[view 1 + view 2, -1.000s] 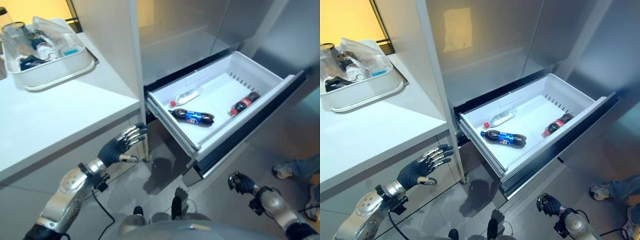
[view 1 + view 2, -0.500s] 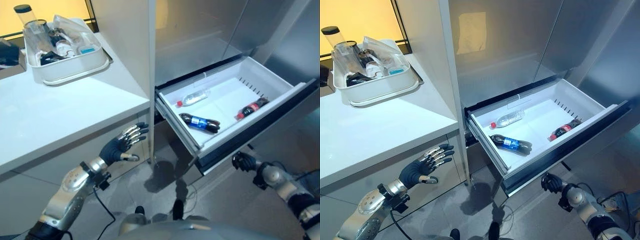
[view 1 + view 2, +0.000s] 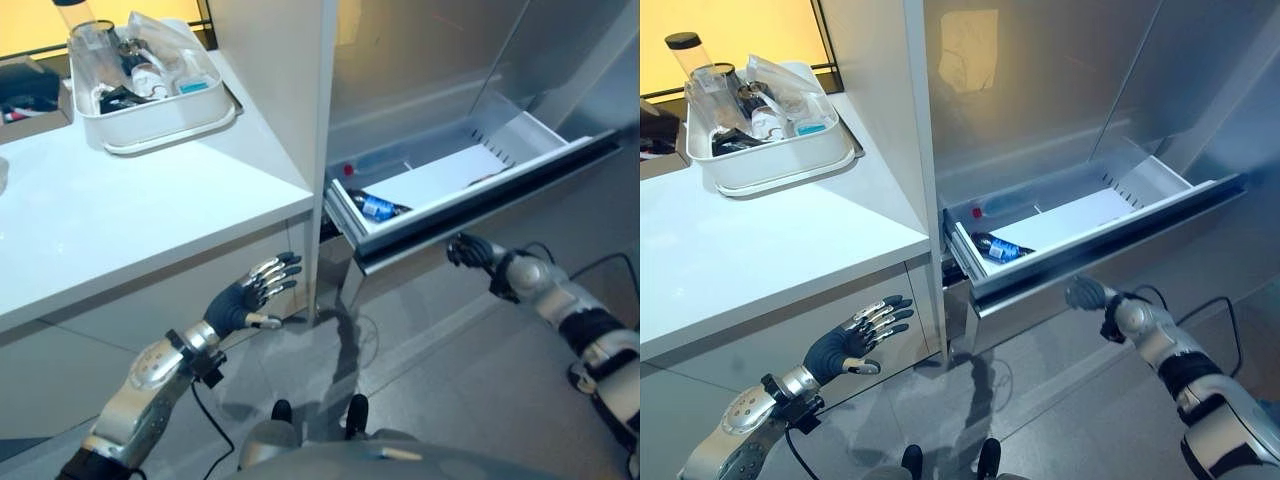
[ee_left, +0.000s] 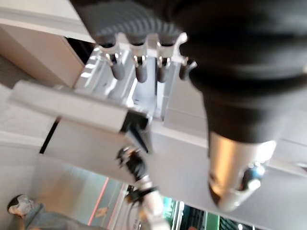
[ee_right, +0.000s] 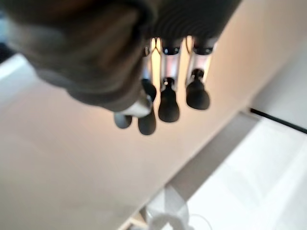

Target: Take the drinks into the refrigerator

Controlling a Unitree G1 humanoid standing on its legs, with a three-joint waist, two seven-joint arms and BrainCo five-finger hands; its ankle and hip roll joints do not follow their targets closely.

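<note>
— The hands, where are they?
— The right hand [image 3: 1087, 293] is against the front of the refrigerator drawer [image 3: 1110, 245], fingers curled, clasping nothing. The left hand [image 3: 848, 340] hovers below the bench [image 3: 760, 235], fingers spread and slack.
— And the drinks?
— In the drawer, which stands partly out: a dark cola bottle [image 3: 992, 247] with a blue label near its left end, a clear bottle [image 3: 1002, 208] with a red cap behind.
— On the bench?
— A white tray [image 3: 770, 160] of odds and ends.

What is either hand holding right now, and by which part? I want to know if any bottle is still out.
Nothing is held. The left hand hangs open; the right hand is at the drawer front, gripping nothing.
</note>
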